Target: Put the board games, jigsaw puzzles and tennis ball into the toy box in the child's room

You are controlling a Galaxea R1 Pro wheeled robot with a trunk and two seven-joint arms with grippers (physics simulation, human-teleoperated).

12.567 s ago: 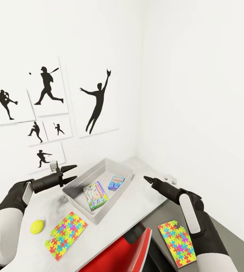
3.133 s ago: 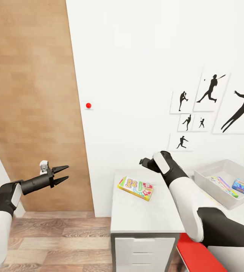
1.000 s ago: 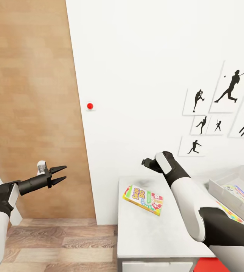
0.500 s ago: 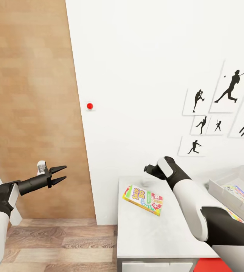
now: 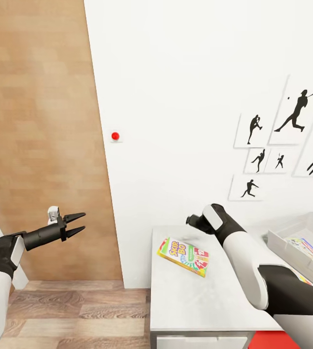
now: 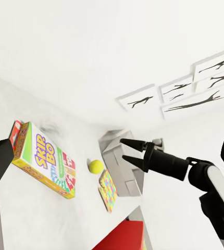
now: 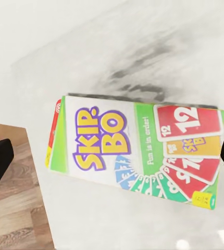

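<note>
- The table (image 5: 190,295) carries everything I need; the toy box (image 5: 292,252) sits at its far right end against the wall, already holding two printed boxes.
- The Skip-Bo box (image 5: 184,250), the board game I am after, lies flat near the table's left end, well apart from the toy box.
- My right gripper (image 6: 128,151) hovers above that box, fingers spread wide, pinching nothing; in my right wrist view the box (image 7: 135,150) sits between the two dark fingertips.
- I judge a straight descent best, closing across the narrow width so the thin box cannot tip.
- My left gripper (image 5: 75,224) hangs open over the floor, idle.
- The tennis ball (image 6: 96,166) waits beside a jigsaw puzzle (image 6: 108,189).
</note>
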